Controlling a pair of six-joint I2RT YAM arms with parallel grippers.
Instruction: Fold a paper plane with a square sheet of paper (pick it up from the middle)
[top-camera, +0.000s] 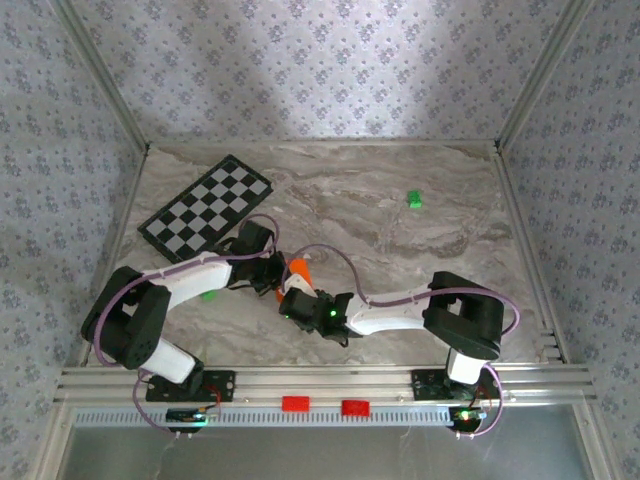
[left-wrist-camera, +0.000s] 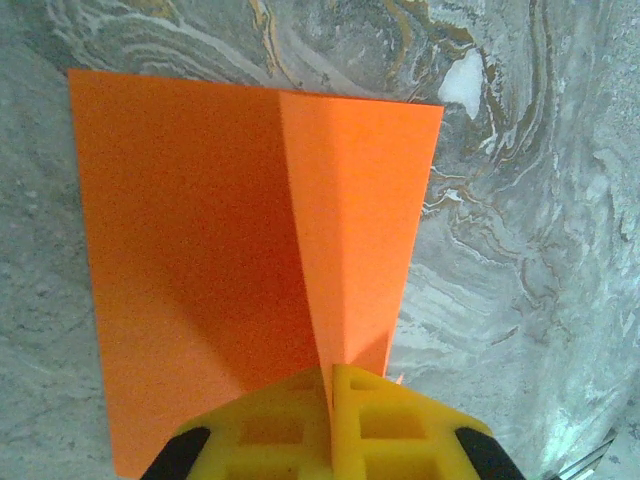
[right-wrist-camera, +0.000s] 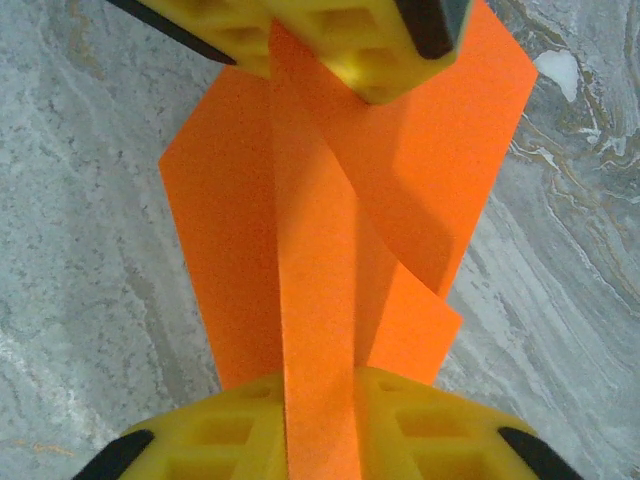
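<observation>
The square sheet of paper (left-wrist-camera: 190, 260), plain orange, sits near the checkered board (top-camera: 208, 208), off its right corner and toward the arms. Its raised crease runs from the left gripper (left-wrist-camera: 330, 385) to the right gripper (right-wrist-camera: 320, 400), and only the left one pinches that ridge tight. Bare marble table (top-camera: 400, 250) lies open beyond its edges.

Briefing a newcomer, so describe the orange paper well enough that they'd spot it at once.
On the marble table, look near the middle front, where the two arms meet. The paper is pinched there by the left tool, creased. It alone is bright orange, far bigger than the green blocks and plain, unlike the checkered board.
</observation>
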